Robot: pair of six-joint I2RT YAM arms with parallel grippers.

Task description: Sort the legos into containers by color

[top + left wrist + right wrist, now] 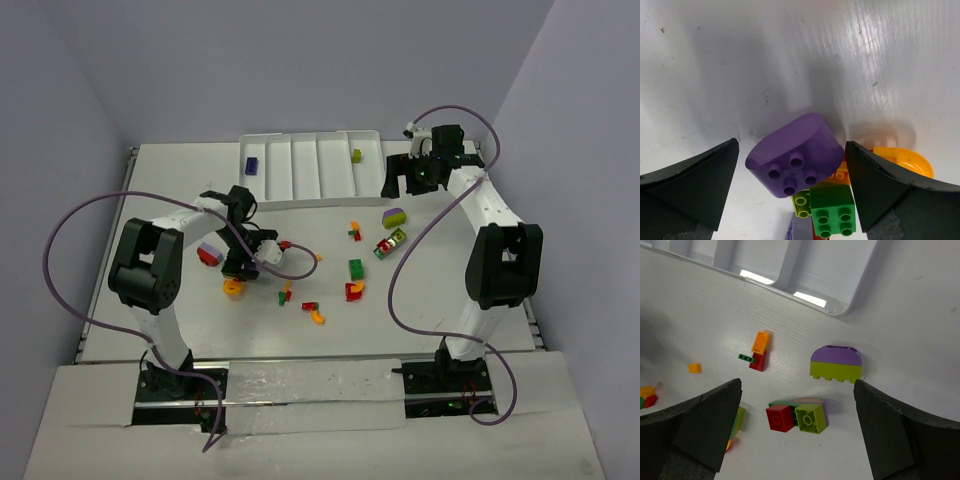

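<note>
A purple rounded lego (792, 155) lies studs-up between the fingers of my left gripper (791, 145), touching neither; the jaws stand wide open. Green (832, 210), lime (802, 202) and orange (840, 175) legos crowd just beside it. From above, my left gripper (232, 268) is low over the table's left side, by a purple-and-red lego (210, 250). My right gripper (413, 185) hovers open and empty beside the white tray of containers (310, 185). Below it lie a purple-on-lime lego (836, 362) and a red-and-lime cluster (797, 415). One purple lego (252, 165) and one lime lego (356, 155) sit in the end containers.
Loose legos are scattered mid-table: a green one (356, 268), a red-and-yellow one (354, 291), an orange-and-red pair (354, 231), a red-and-orange pair (312, 312). A round orange piece (905, 160) lies by my left gripper's right finger. The tray's corner (850, 295) is near the right gripper.
</note>
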